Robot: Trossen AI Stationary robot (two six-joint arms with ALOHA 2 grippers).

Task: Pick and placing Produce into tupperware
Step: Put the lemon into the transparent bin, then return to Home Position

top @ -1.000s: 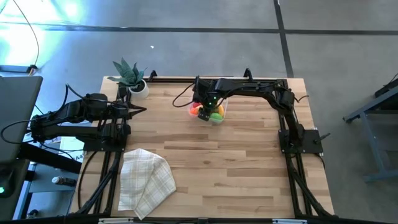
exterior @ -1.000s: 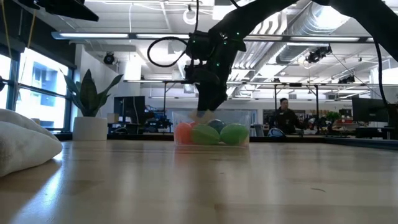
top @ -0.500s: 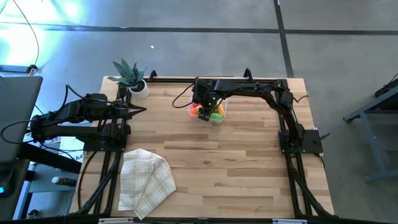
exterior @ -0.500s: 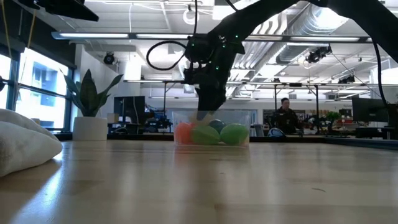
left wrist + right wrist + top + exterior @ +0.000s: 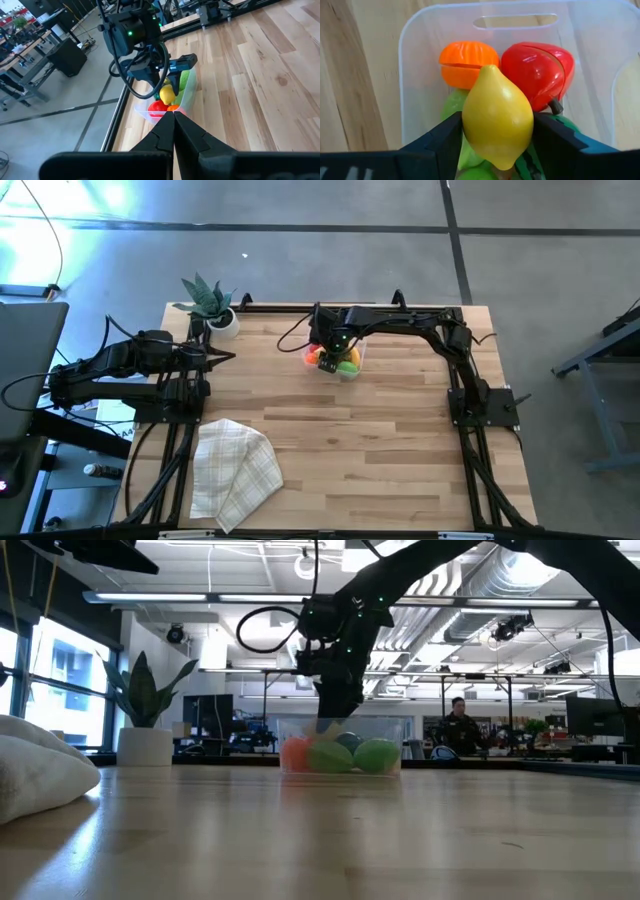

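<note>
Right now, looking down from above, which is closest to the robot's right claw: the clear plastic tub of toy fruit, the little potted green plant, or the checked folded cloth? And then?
1. Clear plastic tub: directly beneath the right gripper, which holds a yellow toy lemon over it.
2. Potted green plant: far-left corner.
3. Checked folded cloth: near-left edge, farthest.

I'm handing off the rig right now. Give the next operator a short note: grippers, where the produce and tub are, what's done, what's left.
Right gripper: shut on the lemon, held just above the tub at the table's far edge.
Left gripper: shut, empty, parked at the left side by the plant.
In the tub: orange piece, red piece, green pieces underneath.
Done: no produce shows loose on the table; only the cloth lies near the front.
Left: lower the lemon, open, retract the right arm.
</note>
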